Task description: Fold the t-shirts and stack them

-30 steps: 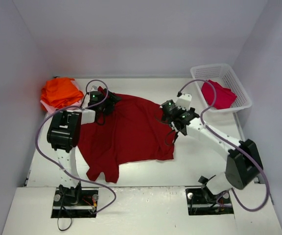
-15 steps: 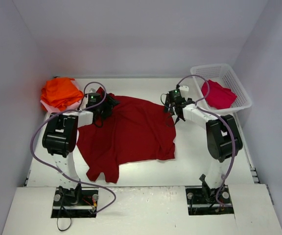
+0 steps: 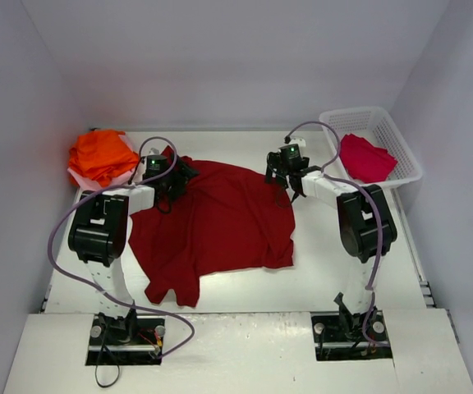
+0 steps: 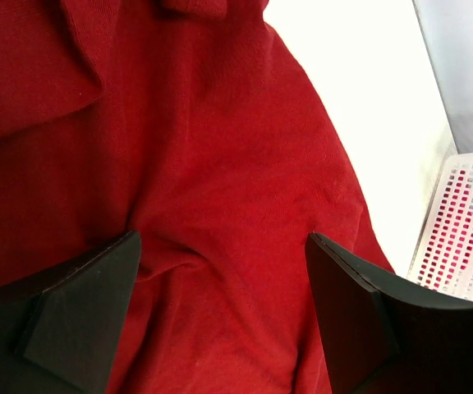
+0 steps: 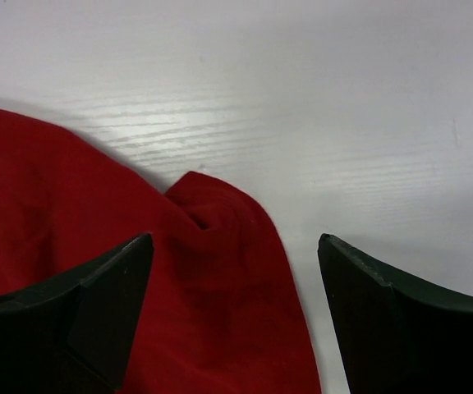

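My left gripper [image 4: 220, 254] and right gripper [image 5: 235, 250] both stand wide over the far corners of the dark red t-shirt [image 3: 216, 222], spread on the counter [image 3: 335, 267]. The right one straddles the cloth's curled edge, with bare counter beyond.

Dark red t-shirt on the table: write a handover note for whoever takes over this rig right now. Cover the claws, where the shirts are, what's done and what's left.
Claws: the left claw is open at the far left part of the dark red t-shirt, with cloth between its fingers but nothing pinched. The right claw is open over that shirt's far right corner.
Shirts: the dark red one lies spread unfolded on the table. The orange shirts are piled far left, with a pale pink shirt showing beneath. The crimson shirt is in the white basket.
Done: no fold in the dark red shirt yet.
Left: fold and stack it, then probably the crimson one.
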